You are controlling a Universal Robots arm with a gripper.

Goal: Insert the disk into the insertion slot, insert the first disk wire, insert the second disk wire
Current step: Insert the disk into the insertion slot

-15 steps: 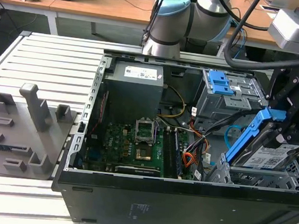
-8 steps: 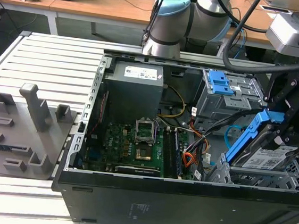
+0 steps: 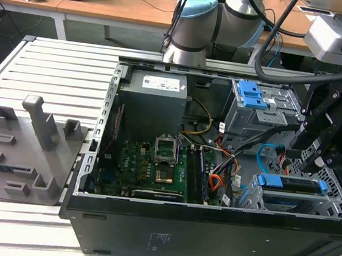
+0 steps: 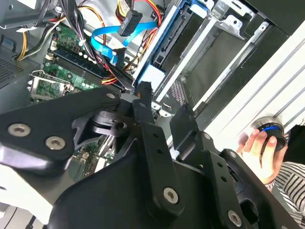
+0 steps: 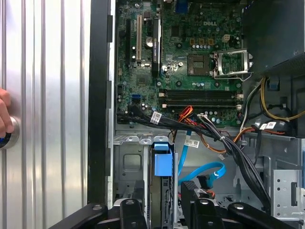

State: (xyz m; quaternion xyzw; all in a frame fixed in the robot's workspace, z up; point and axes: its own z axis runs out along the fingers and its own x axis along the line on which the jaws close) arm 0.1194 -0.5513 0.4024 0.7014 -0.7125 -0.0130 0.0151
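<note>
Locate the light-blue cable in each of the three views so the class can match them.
Exterior view: light-blue cable loops at the exterior view's right of the motherboard.
Second wrist view: it curls between motherboard and the disk's blue frame.
First wrist view: it loops beside that frame.
Shared landmark: the motherboard.

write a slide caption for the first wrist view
Open pincer above the blue-framed disk in the insertion slot, with the light-blue second disk wire looped beside it.
</note>
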